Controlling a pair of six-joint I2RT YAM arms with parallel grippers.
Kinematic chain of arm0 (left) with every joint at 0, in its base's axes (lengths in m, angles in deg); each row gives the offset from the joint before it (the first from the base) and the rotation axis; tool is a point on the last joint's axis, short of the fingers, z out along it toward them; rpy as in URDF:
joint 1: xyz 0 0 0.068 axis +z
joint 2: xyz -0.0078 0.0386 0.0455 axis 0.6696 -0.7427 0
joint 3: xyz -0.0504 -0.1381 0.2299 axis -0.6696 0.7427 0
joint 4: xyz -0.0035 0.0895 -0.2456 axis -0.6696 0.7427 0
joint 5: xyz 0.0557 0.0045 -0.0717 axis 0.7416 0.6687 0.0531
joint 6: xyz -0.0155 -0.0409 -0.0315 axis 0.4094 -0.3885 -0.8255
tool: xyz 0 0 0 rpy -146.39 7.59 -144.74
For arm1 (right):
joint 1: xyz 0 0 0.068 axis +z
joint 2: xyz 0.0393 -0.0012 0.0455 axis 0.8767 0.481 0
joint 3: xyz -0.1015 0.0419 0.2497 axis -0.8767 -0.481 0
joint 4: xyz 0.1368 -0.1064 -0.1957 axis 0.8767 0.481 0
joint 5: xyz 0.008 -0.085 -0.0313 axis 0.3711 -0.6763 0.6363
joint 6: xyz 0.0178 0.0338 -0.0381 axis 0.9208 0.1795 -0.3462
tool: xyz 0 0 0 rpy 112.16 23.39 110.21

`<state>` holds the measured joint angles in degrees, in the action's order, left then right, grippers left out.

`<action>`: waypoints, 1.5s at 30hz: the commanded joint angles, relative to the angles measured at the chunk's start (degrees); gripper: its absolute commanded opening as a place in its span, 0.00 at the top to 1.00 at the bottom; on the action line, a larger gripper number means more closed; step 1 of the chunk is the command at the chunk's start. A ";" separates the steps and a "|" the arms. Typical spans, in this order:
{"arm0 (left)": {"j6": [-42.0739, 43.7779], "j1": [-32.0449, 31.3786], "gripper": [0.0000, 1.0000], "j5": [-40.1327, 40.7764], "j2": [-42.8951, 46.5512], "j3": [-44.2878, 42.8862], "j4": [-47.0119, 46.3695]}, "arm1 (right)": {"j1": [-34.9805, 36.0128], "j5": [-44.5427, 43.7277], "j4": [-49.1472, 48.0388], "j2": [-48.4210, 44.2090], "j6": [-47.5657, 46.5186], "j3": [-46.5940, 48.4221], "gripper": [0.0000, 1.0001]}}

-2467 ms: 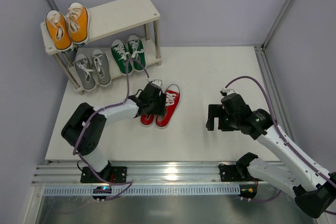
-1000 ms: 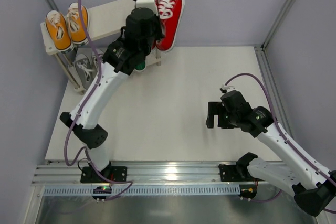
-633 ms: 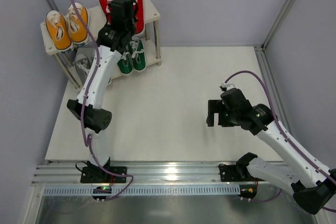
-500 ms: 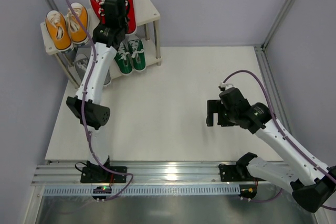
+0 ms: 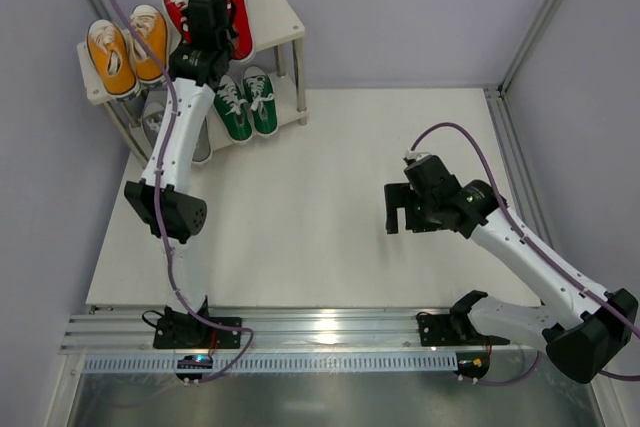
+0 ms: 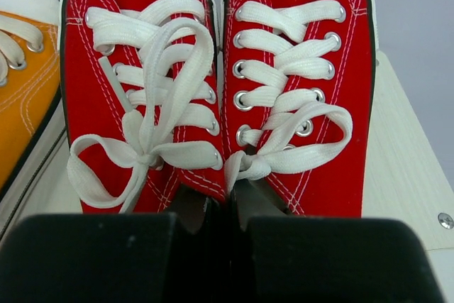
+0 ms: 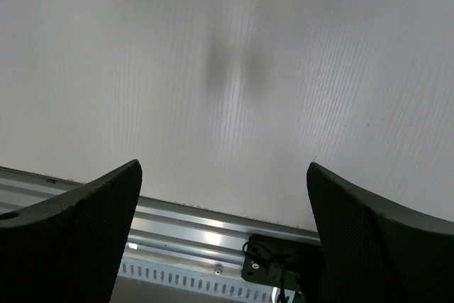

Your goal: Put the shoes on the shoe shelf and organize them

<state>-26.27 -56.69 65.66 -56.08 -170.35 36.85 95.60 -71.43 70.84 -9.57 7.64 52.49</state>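
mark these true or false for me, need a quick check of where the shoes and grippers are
1. The left gripper is shut on the red shoes. True.
2. The orange shoes are on the lower tier of the shoe shelf. False: they are on the top tier, beside the red pair.
3. The green shoes are on the lower tier. True.
4. The right gripper holds a grey shoe. False: it is open and empty above the table; the grey shoes are on the lower tier.
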 commanded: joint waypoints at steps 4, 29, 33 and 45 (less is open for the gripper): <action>-2.17 0.07 0.99 -1.01 0.96 -3.52 -14.03 | 0.28 0.45 -1.91 1.24 -1.42 2.70 0.02; -1.99 0.07 0.10 -3.73 8.58 -1.06 -18.86 | 0.28 1.06 -3.66 2.55 -0.71 2.52 0.02; -4.81 0.06 0.12 -7.68 14.65 1.04 -15.09 | 0.19 2.12 -5.33 2.47 -0.27 2.17 0.02; -6.04 0.07 0.06 -24.20 49.33 38.81 -0.67 | 0.28 -7.35 -3.25 3.43 4.20 5.76 0.02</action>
<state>-31.93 -56.63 47.58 -13.59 -139.18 31.21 95.60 -72.39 65.64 -7.64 9.52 54.17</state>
